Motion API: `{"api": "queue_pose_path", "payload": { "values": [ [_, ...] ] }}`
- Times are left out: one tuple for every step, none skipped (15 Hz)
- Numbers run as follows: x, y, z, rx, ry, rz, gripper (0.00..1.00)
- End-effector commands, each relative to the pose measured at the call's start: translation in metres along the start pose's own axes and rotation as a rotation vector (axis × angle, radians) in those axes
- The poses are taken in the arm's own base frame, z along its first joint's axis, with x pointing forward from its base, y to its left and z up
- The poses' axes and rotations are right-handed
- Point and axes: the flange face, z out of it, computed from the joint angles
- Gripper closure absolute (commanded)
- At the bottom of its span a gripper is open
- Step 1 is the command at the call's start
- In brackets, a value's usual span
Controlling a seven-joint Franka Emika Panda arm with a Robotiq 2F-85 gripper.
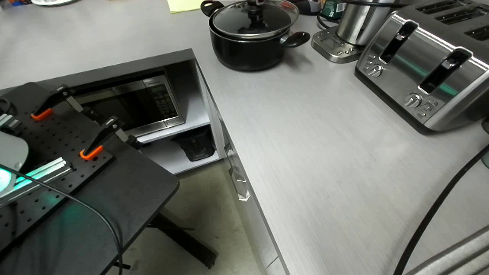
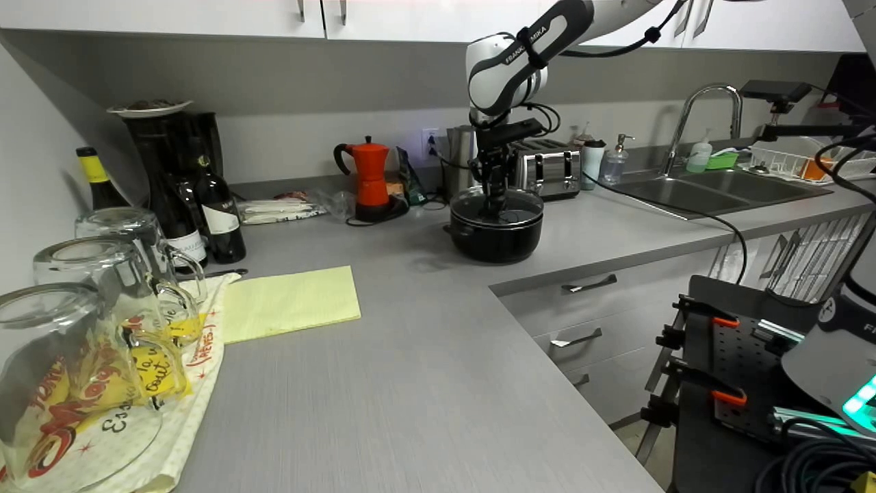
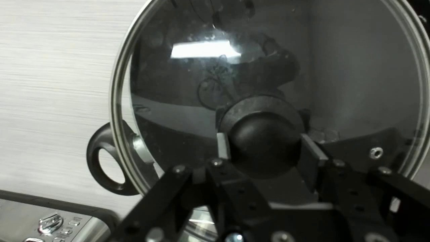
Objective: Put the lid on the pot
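Observation:
The black pot (image 1: pixel 248 53) stands on the counter with its two side handles showing; it also shows in an exterior view (image 2: pixel 496 246). The clear glass lid (image 1: pixel 233 19) lies over the pot's mouth, slightly off centre, its metal rim jutting past the pot rim on one side. I cannot tell whether it fully touches the rim. In the wrist view the lid (image 3: pixel 208 84) fills most of the picture, with a pot handle (image 3: pixel 95 151) at the left of its rim. My gripper (image 3: pixel 267 146) has a finger against each side of the black knob (image 3: pixel 263 134). The gripper (image 2: pixel 494 202) points straight down.
The silver toaster (image 1: pixel 424 84) and a steel container (image 1: pixel 355 23) on a base stand beside the pot. A red moka pot (image 2: pixel 371 174), yellow paper (image 2: pixel 294 301) and glass mugs (image 2: pixel 102 308) are on the counter. The counter's inner corner edge (image 2: pixel 493 286) is near the pot.

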Motion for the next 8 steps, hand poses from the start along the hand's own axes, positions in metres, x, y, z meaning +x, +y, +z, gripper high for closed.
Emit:
{"api": "queue_pose_path", "payload": {
  "values": [
    [0.0063,-0.0043,-0.0057,-0.027,0.033,0.009,0.75],
    [0.0057,-0.0047,-0.0061,-0.026,0.037,0.007,0.75],
    [0.0052,-0.0051,-0.0068,-0.024,0.038,0.005,0.75],
    [0.0045,-0.0055,-0.0072,-0.023,0.038,0.003,0.75],
    [0.0033,-0.0062,-0.0078,-0.022,0.041,0.0,0.75],
    [0.0023,-0.0068,-0.0087,-0.019,0.042,-0.003,0.75],
    [0.0009,-0.0076,-0.0103,-0.015,0.044,-0.007,0.75],
    [-0.0005,-0.0085,-0.0114,-0.011,0.045,-0.011,0.75]
  ]
}}
